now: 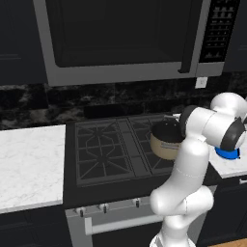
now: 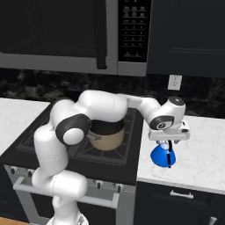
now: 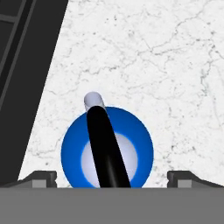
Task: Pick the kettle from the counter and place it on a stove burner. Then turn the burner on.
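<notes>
Right now the gripper (image 2: 168,143) is hanging directly over the kettle (image 2: 163,156), its jaws spread wide and gripping nothing; in the hand view the two fingertips (image 3: 39,178) are standing clear on either side of the blue body, with the black handle (image 3: 106,148) running between them. The kettle is sitting on the counter (image 2: 200,149) just beside the black stove (image 1: 116,154) edge, with open marble stretching to its far side. A beige pot (image 2: 105,136) is occupying the near right burner, while the left-hand stove burner (image 1: 99,149) grates are lying bare. Whether the fingers are already level with the handle is hard to judge
</notes>
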Robot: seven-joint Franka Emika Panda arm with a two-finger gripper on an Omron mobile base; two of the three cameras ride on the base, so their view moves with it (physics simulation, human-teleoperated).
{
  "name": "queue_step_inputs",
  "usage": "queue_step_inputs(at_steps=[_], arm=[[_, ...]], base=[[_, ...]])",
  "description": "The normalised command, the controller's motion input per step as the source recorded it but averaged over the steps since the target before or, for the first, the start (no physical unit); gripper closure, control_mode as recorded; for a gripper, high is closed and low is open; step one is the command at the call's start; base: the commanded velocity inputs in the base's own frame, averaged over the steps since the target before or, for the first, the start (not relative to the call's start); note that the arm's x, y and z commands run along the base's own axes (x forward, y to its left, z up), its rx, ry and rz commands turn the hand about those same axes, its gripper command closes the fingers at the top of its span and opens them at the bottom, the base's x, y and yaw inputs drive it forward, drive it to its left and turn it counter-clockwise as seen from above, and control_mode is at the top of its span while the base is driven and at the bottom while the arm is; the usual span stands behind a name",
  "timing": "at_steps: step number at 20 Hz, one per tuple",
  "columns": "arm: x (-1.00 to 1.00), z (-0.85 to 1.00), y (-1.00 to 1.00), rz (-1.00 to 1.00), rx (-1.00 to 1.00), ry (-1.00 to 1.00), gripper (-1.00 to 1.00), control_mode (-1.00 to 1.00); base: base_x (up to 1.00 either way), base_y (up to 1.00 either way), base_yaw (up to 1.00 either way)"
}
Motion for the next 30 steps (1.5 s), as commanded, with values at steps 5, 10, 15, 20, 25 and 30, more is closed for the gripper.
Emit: queue_step_inputs(at_steps=[5, 10, 15, 20, 25, 30], arm=[[0.0, 0.0, -0.02, 0.0, 0.0, 0.0, -1.0, -1.0], [0.0, 0.02, 0.0, 0.0, 0.0, 0.0, -1.0, -1.0], [0.0, 0.05, 0.0, 0.0, 0.0, 0.0, -1.0, -1.0], [0.0, 0.0, -0.04, 0.0, 0.0, 0.0, -1.0, -1.0], [0.0, 0.0, 0.0, 0.0, 0.0, 0.0, -1.0, -1.0], [0.0, 0.0, 0.0, 0.0, 0.0, 0.0, 1.0, -1.0]], base=[[0.0, 0.0, 0.0], [0.0, 0.0, 0.0], [0.0, 0.0, 0.0], [0.0, 0.0, 0.0], [0.0, 0.0, 0.0], [0.0, 0.0, 0.0]])
